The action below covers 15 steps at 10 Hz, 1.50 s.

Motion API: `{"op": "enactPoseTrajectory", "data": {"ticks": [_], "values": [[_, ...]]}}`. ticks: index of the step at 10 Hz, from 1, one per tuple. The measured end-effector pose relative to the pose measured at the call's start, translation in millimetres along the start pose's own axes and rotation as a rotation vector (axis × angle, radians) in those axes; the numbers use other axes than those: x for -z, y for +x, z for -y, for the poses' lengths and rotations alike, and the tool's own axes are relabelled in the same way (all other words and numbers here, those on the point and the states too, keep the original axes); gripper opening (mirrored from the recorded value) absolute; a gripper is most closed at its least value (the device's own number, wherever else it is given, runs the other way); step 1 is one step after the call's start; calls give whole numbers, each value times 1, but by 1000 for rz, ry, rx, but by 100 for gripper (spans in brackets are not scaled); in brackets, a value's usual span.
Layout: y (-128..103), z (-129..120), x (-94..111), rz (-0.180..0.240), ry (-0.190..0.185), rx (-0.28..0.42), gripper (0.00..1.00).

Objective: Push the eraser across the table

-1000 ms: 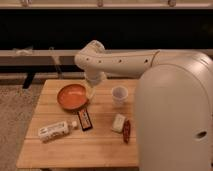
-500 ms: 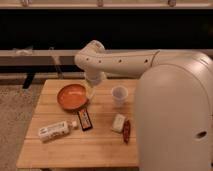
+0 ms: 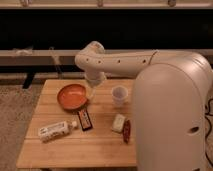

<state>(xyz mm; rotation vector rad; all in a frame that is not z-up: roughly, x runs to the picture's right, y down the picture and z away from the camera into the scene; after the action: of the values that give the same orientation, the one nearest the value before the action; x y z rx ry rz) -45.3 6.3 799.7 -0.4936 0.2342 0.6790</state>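
Note:
The eraser [image 3: 85, 119], a small flat black bar with a reddish-orange and white label, lies on the light wooden table [image 3: 60, 150] just below the orange bowl. My white arm reaches over the table from the right. The gripper [image 3: 92, 91] hangs from the arm's end beside the bowl's right rim, above and a little behind the eraser, apart from it.
An orange bowl [image 3: 71, 96] sits at the back left. A white cup [image 3: 119, 95] stands right of the gripper. A white bottle [image 3: 56, 130] lies left of the eraser. A whitish square block [image 3: 118, 122] and a dark red oblong thing [image 3: 127, 130] lie near the right edge.

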Motion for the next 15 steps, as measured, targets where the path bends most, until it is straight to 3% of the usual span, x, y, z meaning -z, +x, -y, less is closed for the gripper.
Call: {"op": "enactPoseTrajectory", "data": {"ticks": [3, 4, 5, 7, 8, 11, 15], "values": [[0, -11, -60, -44, -42, -11, 79], [3, -13, -78, -59, -57, -19, 73], [5, -18, -100, -75, -90, -36, 61], [6, -23, -125, -94, -130, -55, 44], [4, -25, -136, -102, -155, -67, 29], [-18, -31, -134, -88, -190, -61, 3], [-46, -59, -129, -59, -233, -3, 0]]}}
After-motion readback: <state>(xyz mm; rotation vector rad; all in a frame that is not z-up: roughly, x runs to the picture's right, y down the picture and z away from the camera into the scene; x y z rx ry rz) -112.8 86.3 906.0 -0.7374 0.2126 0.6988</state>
